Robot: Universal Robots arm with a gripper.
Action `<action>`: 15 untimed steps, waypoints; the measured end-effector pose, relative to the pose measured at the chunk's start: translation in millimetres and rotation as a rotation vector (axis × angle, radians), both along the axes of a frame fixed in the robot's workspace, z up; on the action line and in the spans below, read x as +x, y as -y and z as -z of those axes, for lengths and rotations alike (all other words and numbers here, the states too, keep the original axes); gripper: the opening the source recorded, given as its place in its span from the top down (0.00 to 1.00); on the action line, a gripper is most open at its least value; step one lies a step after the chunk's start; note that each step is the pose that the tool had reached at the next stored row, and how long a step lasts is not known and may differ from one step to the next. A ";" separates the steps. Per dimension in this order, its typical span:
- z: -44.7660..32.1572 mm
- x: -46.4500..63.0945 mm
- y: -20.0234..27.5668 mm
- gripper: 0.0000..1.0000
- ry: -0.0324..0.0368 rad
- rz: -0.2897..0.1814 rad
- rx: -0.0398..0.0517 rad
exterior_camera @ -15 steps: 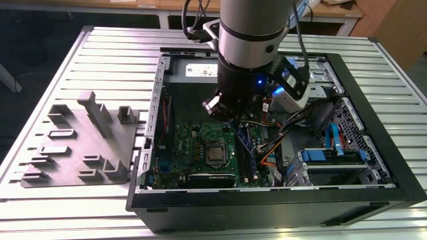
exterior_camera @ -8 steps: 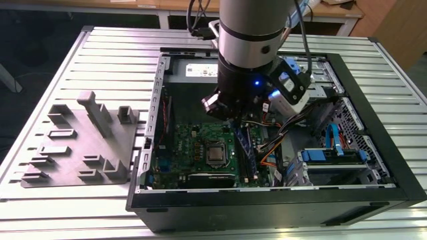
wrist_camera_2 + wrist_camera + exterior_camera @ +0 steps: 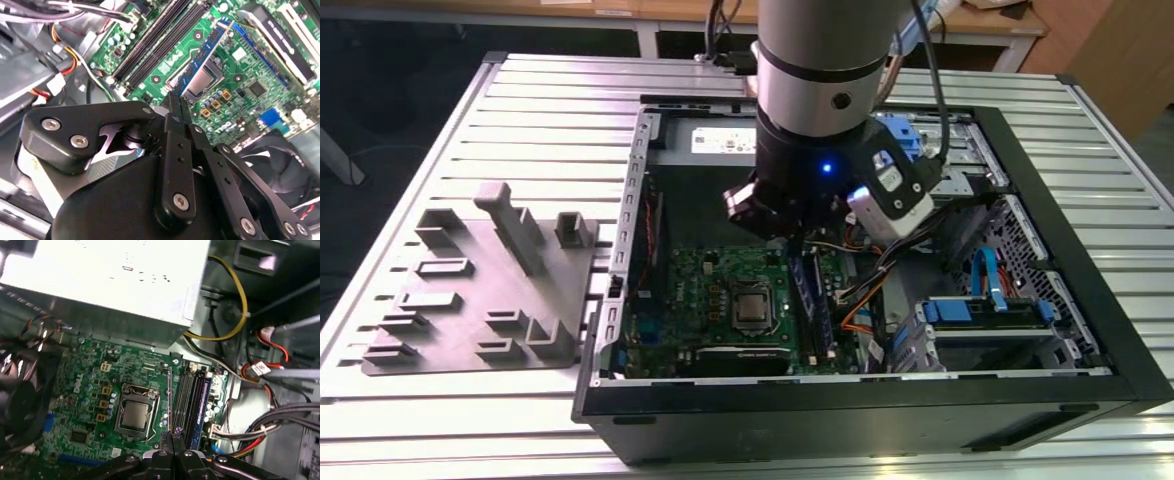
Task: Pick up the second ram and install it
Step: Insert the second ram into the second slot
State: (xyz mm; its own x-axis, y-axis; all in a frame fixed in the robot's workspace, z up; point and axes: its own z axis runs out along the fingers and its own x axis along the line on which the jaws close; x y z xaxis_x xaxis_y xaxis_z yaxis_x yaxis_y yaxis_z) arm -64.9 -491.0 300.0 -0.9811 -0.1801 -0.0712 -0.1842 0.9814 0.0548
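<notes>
a: what is the black 2-finger gripper point(image 3: 175, 100) holding?
b: its fingers point(image 3: 176, 117) are clamping together on the second ram point(image 3: 200, 57), a thin, flat, dark memory stick that is sticking straight out from the fingertips.
a: and where is it sitting?
b: inside the open black metal computer case point(image 3: 1094, 330), over the green motherboard point(image 3: 85, 385). in the first wrist view the stick is showing edge-on between the square silver processor socket point(image 3: 135, 415) and the long dark memory slots point(image 3: 186, 400), just beside the slots. i cannot tell whether it is touching the board.
a: anything outside the case?
b: the grey plastic holder tray point(image 3: 467, 300) is lying on the slatted metal table point(image 3: 560, 100), at 9 o'clock from the case in the exterior view. the grey arm point(image 3: 821, 60) is entering that picture at 12 o'clock.
</notes>
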 end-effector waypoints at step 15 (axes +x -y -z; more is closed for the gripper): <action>1.4 0.0 0.0 0.92 -0.0001 0.182 -0.0001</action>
State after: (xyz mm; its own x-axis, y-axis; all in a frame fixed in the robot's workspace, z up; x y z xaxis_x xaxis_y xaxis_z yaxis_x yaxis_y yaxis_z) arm -65.0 -491.0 298.6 -0.9975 0.0006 -0.0712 -0.0033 0.9985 0.0547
